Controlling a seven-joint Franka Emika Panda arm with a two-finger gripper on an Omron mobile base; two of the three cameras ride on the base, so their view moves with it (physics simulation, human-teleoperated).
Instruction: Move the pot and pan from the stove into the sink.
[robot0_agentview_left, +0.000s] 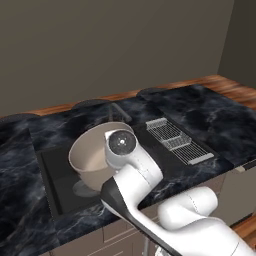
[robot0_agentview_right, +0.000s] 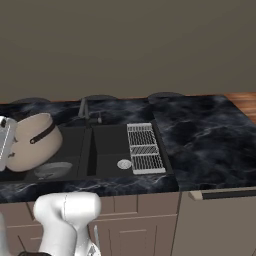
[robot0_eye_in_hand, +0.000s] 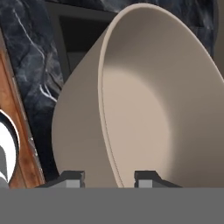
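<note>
The beige pot (robot0_agentview_left: 92, 155) (robot0_agentview_right: 31, 144) (robot0_eye_in_hand: 144, 109) hangs tilted over the left basin of the dark sink (robot0_agentview_left: 52, 172) (robot0_agentview_right: 107, 142), its pale inside turned toward the hand. My gripper (robot0_eye_in_hand: 109, 177) is shut on the pot's rim, which runs down between the two fingertips (robot0_eye_in_hand: 70, 177). In the left base view the white wrist covers the near side of the pot. A dark side handle (robot0_agentview_right: 42, 134) shows on the pot's wall in the right base view. The pan lies in the left basin under the pot, and the stove is out of view.
A wire dish rack (robot0_agentview_left: 177, 141) (robot0_agentview_right: 145, 147) lies along the sink's right side. The dark faucet (robot0_agentview_right: 82, 109) stands behind the basins, and a round drain (robot0_agentview_right: 124, 163) sits in the right one. Black marbled counter (robot0_agentview_left: 215, 117) stretches to the right.
</note>
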